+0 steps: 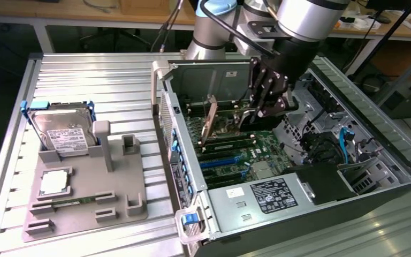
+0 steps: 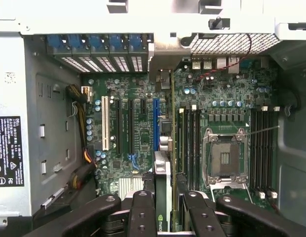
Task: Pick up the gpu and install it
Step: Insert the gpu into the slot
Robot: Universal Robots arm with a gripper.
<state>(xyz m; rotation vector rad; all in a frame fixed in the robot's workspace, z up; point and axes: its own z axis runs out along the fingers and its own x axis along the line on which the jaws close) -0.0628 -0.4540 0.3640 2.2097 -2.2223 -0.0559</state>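
Fingers (image 1: 257,101) clamp the graphics card (image 1: 211,122) by its top edge, holding it upright inside the computer case (image 1: 377,144) so its lower edge can meet the motherboard (image 1: 252,155). From the wrist, the gripper (image 2: 165,210) pinches the card along a slot; NVIDIA seems printed on the card (image 2: 8,150)

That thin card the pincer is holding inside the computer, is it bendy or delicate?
The gpu looks like a stiff flat board: it stands straight on edge in the pincer without sagging. It is probably light, being so thin. Likely fragile too, since it stands among the motherboard slots, so sideways force might strain it.
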